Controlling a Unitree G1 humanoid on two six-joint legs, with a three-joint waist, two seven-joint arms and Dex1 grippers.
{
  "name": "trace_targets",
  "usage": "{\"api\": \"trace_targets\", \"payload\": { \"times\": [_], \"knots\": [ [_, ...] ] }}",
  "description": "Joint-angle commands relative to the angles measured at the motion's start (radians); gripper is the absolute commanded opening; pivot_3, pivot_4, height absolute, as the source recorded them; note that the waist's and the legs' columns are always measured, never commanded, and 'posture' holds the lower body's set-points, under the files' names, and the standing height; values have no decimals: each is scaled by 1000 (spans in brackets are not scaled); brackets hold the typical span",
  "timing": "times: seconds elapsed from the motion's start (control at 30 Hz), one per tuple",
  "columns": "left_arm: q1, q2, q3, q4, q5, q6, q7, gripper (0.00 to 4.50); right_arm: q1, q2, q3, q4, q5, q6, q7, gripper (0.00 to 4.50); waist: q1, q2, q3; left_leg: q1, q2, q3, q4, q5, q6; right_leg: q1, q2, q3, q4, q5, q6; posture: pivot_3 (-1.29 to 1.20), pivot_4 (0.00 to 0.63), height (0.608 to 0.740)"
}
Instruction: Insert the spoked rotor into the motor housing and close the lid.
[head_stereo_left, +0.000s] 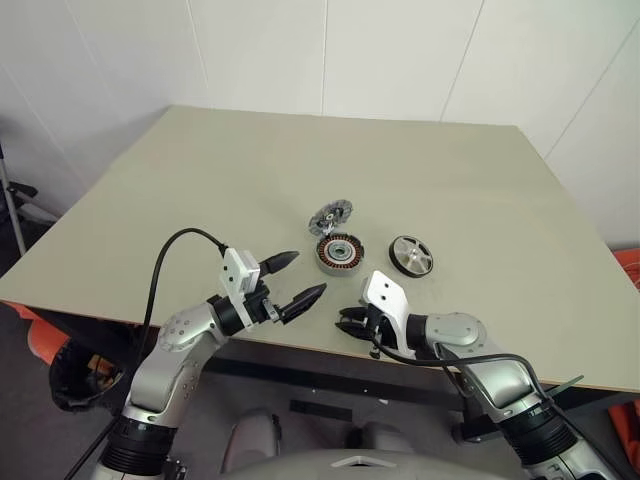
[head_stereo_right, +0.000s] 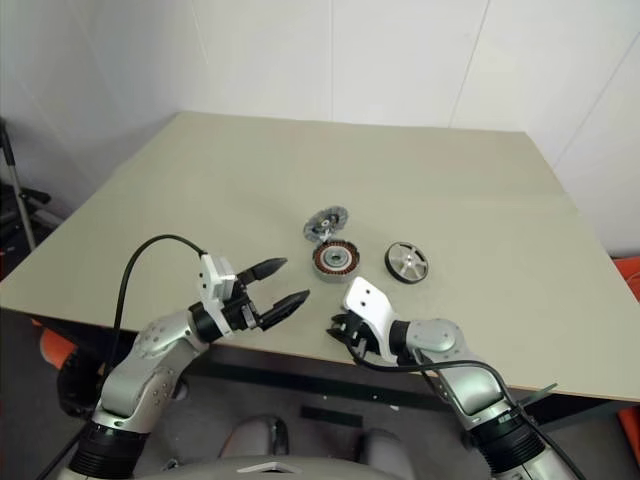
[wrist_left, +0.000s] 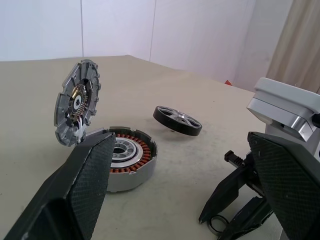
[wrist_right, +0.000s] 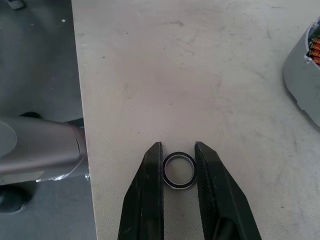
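Filling foreground: beige table (head_stereo_left: 200, 200), white walls (head_stereo_left: 260, 50)

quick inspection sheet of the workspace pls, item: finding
surface: beige table, scuffed.
job's things: motor housing open, copper windings exposed; lid tilted up at its edge; spoked rotor flat beside it, apart.
clutter: small black ring near the table's front edge.
grippers: left gripper open, empty; right gripper closed round the small ring.
cables: black cable looping off the left arm.
surroundings: white walls, orange object at right.
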Motion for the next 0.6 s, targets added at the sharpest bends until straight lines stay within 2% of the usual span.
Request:
{"api": "trace_targets", "payload": {
  "times": [0.03,0.33,0.6],
  "knots": [
    [-13,6,15,-18,-8,-13,-5,4500,-26,-9,-30,-43,17,28,2,594,0,0,0,0,0,0,0,0,0,0,0,0,0,0,0,0,0,740],
    [-21,5,13,-24,-13,-1,1,4500,-183,38,-114,-6,41,162,-66,594,-1,0,0,0,0,0,0,0,-1,-1,0,0,1,0,-1,0,0,740],
    [-15,1,9,-37,-13,3,9,4500,-299,79,-115,44,49,247,-83,594,-1,1,0,-2,0,0,0,0,0,-2,0,0,1,4,-7,0,0,740]
  ]
}}
